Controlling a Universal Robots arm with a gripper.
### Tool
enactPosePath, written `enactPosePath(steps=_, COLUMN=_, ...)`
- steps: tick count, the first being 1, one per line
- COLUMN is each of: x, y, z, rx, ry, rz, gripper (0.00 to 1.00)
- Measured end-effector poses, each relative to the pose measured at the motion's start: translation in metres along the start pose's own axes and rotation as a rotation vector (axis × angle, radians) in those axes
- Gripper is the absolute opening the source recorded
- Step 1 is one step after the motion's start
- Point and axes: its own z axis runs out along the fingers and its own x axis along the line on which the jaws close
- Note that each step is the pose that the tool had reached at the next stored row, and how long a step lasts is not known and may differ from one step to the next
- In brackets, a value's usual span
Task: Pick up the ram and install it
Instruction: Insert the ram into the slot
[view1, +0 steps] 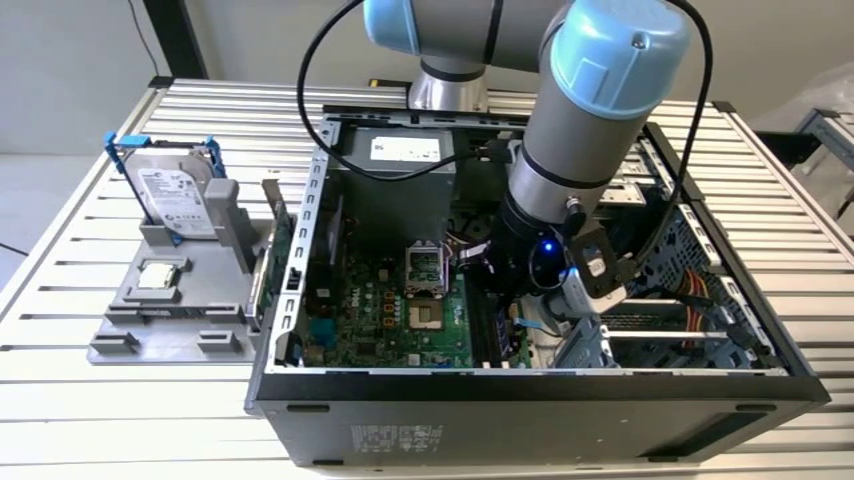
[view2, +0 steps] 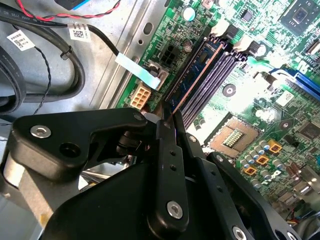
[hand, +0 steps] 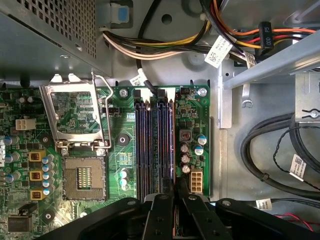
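Note:
The ram (view2: 196, 74) is a thin dark stick with a copper-coloured edge. It stands on edge in the outermost memory slot of the green motherboard (view2: 260, 100), beside the empty slots (view2: 212, 80). My gripper (view2: 167, 116) has its black fingers pinched together on the near end of the stick. In the first wrist view the ram (hand: 173, 150) shows edge-on along the slot row, with the gripper (hand: 175, 196) at its end. In the exterior view the arm reaches down into the open computer case (view1: 287, 300), and the gripper (view1: 514, 300) is low over the board.
An open processor socket (hand: 82, 180) lies beside the slots. Black cables (view2: 45, 75) and a white connector (view2: 141, 94) crowd the case wall close to the gripper. Outside the case, a grey stand (view1: 174, 310) holds a blue-framed hard drive (view1: 174, 195) and a small silver chip (view1: 160, 272).

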Motion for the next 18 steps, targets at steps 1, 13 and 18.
enactPosePath(steps=1, x=0.0, y=0.0, z=0.0, rx=0.0, ry=0.0, rz=0.0, gripper=0.0)
enactPosePath(steps=13, x=0.0, y=0.0, z=-0.0002, rx=0.0001, ry=0.0, rz=0.0, gripper=1.0)
enactPosePath(steps=18, x=0.0004, y=0.0001, z=-0.0107, rx=0.0001, ry=0.0, rz=0.0, gripper=1.0)
